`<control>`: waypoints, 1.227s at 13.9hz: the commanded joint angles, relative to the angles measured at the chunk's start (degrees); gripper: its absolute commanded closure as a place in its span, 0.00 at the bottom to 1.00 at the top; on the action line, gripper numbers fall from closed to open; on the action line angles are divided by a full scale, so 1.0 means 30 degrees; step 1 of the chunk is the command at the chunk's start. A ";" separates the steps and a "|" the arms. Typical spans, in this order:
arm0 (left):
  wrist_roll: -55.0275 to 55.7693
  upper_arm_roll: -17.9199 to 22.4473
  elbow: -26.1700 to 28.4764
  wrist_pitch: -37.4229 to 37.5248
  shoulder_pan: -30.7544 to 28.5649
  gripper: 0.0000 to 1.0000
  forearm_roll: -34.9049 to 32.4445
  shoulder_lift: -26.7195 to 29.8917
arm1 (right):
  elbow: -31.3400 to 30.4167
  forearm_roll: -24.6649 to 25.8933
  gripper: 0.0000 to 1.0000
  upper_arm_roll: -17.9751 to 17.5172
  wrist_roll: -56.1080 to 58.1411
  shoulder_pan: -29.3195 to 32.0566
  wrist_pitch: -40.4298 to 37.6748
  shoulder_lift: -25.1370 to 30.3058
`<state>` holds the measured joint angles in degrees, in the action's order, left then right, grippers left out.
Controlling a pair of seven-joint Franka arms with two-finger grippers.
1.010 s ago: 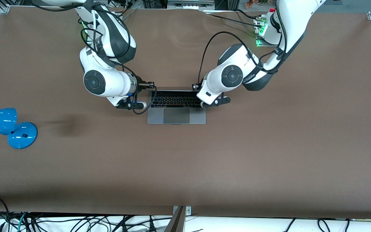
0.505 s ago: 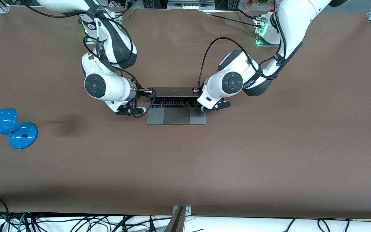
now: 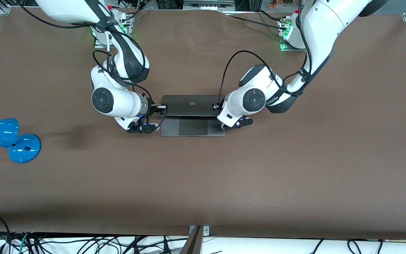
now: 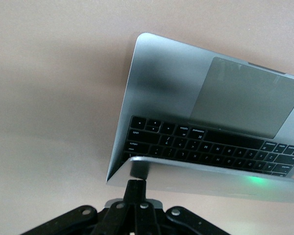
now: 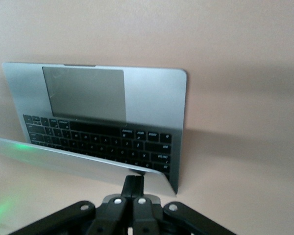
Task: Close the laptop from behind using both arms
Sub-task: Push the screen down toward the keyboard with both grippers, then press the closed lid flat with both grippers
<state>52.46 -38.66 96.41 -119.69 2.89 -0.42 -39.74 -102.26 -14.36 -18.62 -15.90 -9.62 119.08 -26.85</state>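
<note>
Laptop (image 3: 191, 114) half-shut; left hand (image 4: 136, 188), right hand (image 5: 134, 183) pinched shut against lid corners.

A wide table (image 3: 294, 169) covered in brown sheeting is being used as the work surface. A grey laptop (image 3: 192, 105) is lying directly on it, toward the robots' edge and about midway along, with its lid tilted partly down over the keyboard. A blue desk lamp (image 3: 11, 139) is resting on the table at the right arm's end, nearer to the front camera than the laptop.
</note>
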 commanded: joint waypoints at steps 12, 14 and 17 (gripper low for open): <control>0.0209 0.0580 -0.0701 -0.1935 0.0556 1.00 -0.1793 -0.1872 | 0.1889 0.0919 1.00 0.0084 0.1638 0.0044 0.3020 -0.3411; 0.0238 0.1514 -0.0701 -0.2144 0.1433 1.00 -0.1677 -0.1901 | 0.2384 0.0948 1.00 0.0114 0.1754 0.0014 0.3401 -0.4054; 0.0268 0.1988 -0.1111 -0.2144 0.1965 1.00 -0.1646 -0.2281 | 0.2797 0.0949 1.00 0.0143 0.2136 -0.0015 0.3491 -0.4643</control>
<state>52.46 -33.49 95.47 -126.20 7.31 -3.81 -45.07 -96.21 -12.40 -17.99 -10.29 -9.63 129.51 -38.93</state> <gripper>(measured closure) 0.991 0.991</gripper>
